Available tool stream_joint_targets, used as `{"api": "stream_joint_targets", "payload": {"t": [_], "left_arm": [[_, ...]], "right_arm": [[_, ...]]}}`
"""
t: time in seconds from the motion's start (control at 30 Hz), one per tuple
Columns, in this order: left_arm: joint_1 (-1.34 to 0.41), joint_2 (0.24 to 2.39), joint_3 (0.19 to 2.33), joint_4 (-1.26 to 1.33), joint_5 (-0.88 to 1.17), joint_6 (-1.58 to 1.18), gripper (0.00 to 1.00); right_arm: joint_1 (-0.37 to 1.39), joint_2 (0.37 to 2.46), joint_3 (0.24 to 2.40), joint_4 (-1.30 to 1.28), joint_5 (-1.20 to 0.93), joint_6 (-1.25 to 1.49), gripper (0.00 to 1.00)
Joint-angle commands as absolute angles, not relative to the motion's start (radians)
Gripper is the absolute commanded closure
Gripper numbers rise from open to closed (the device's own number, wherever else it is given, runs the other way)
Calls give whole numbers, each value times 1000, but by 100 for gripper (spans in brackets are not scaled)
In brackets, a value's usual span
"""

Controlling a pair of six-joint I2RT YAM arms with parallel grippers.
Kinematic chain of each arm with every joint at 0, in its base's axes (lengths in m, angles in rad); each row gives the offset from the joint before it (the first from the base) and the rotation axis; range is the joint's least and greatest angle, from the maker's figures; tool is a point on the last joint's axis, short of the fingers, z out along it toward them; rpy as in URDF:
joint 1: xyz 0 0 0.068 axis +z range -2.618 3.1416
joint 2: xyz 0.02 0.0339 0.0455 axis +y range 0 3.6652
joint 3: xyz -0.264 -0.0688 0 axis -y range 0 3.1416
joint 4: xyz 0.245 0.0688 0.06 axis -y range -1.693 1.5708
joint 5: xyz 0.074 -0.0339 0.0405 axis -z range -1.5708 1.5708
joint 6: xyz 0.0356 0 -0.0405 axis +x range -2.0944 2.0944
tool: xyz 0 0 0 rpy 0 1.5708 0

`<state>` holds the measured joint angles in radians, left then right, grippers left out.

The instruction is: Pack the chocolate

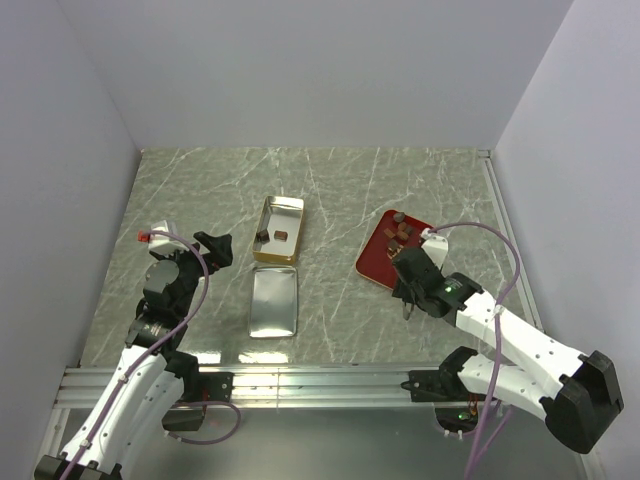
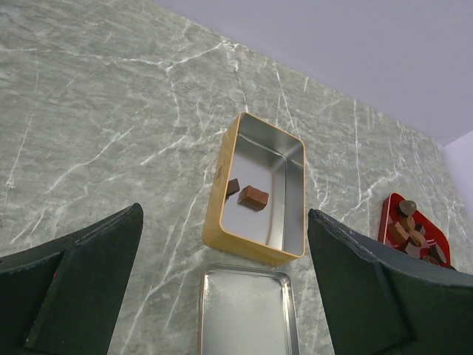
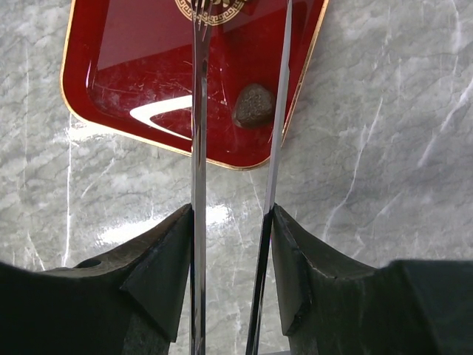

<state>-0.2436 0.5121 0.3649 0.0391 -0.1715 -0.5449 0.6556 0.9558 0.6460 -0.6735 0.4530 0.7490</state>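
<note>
The right claw (image 3: pixel 230 214) is clamped on a pair of thin metal tweezers (image 3: pixel 196 148), pressing the two blades from either side. The blades run forward with a gap between them, out over the near edge of the red tray (image 3: pixel 126 81). Between the blades, closer to the right one, one chocolate chunk (image 3: pixel 255 105) lies on the tray near its front rim. It is dark brown, lumpy and rounded, with a dull surface. Whether either blade touches it I cannot tell. In the top view, more chocolate (image 1: pixel 400 232) sits clustered on the far part of the tray, just beyond this claw, as small brown and reddish blocks.

The left claw (image 2: pixel 225 214) stands wide apart with nothing in it, held above the tabletop (image 2: pixel 89 133) on the left side. Ahead of it and well apart lies the open gold tin (image 2: pixel 216 200). Inside are a reddish-brown block (image 2: pixel 253 197) and a smaller darker piece (image 2: pixel 232 186) just beside it. The silver lid (image 2: pixel 247 314) lies flat just beside the tin's near end.
</note>
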Motion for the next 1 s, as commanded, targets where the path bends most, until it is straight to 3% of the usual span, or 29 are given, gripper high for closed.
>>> {"api": "stream_joint_targets", "payload": {"t": [0.0,0.77,0.97], "left_arm": [[-247,503,373,55,-152,-552,1],[-247,503,373,55,-150,-552,0],[-245,503,373,57,-150,-554,1]], "right_arm": [[641,957,650,-643,453,729,49],[600,1020,663,-571,396,646,55],[598,1016,660,-568,391,643,62]]}}
